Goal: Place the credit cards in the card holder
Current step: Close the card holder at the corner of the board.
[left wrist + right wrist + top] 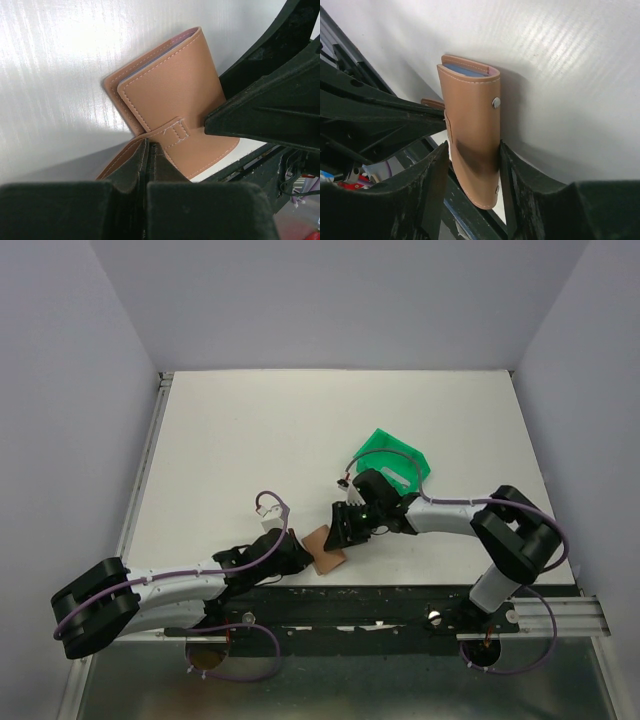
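Note:
The tan leather card holder (326, 550) lies near the table's front edge, between my two grippers. My left gripper (298, 553) is shut on one flap of the card holder (175, 85), at its lower left edge, with both fingertips pressed together around the leather (148, 146). My right gripper (472, 150) straddles the folded body of the card holder (470, 105), one finger against each side. A blue edge of a credit card (462, 69) shows inside the holder's open top. In the left wrist view, the right gripper's dark fingers (260, 115) cross over the holder's right side.
A green plastic bin (392, 453) stands just behind the right arm with a pale flat piece at its near lip. The table's front edge and a black rail (400, 602) run right below the holder. Purple cables loop off both arms.

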{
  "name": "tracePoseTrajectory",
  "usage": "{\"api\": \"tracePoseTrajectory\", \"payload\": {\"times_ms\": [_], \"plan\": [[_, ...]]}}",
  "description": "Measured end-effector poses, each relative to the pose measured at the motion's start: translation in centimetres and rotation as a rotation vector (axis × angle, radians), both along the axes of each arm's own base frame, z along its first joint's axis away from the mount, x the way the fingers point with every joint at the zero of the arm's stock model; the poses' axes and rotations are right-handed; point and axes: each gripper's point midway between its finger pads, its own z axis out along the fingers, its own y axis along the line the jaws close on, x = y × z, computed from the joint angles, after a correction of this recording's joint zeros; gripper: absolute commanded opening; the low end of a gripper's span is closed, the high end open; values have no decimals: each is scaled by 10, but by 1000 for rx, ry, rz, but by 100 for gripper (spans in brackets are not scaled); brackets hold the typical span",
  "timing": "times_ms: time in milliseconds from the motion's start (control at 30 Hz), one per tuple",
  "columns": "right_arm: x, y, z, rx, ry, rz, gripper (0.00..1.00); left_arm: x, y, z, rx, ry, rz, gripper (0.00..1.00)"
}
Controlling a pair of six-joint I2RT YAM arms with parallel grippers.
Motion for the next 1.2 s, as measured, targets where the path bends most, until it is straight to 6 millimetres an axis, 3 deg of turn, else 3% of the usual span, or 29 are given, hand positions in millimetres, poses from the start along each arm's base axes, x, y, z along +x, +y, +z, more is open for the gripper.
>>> {"api": "tracePoseTrajectory", "payload": {"times_ms": [300, 467, 567, 667, 833, 900, 1100, 1200], "plan": [[-2, 7, 3, 50, 23, 3, 18, 0, 0, 0, 0, 0, 0, 0], [-3, 4, 15, 51, -7, 6, 15, 0, 0, 2, -3, -2, 0, 0], [-4, -6, 27, 18, -45, -2, 15, -4, 6, 3, 12, 6, -2, 5], [1, -20, 42, -41, -110, -31, 14, -6, 13, 18, 0, -13, 1, 9], [18, -54, 72, -192, -240, -108, 13, 4, 13, 73, -76, -118, 20, 9], [26, -72, 80, -285, -282, -146, 13, 6, 16, 86, -78, -141, 27, 9], [37, -134, 82, -627, -332, -229, 12, 4, 24, 77, -20, -127, 28, 8], [36, -154, 75, -754, -324, -228, 11, 2, 27, 69, -4, -117, 27, 8]]}}
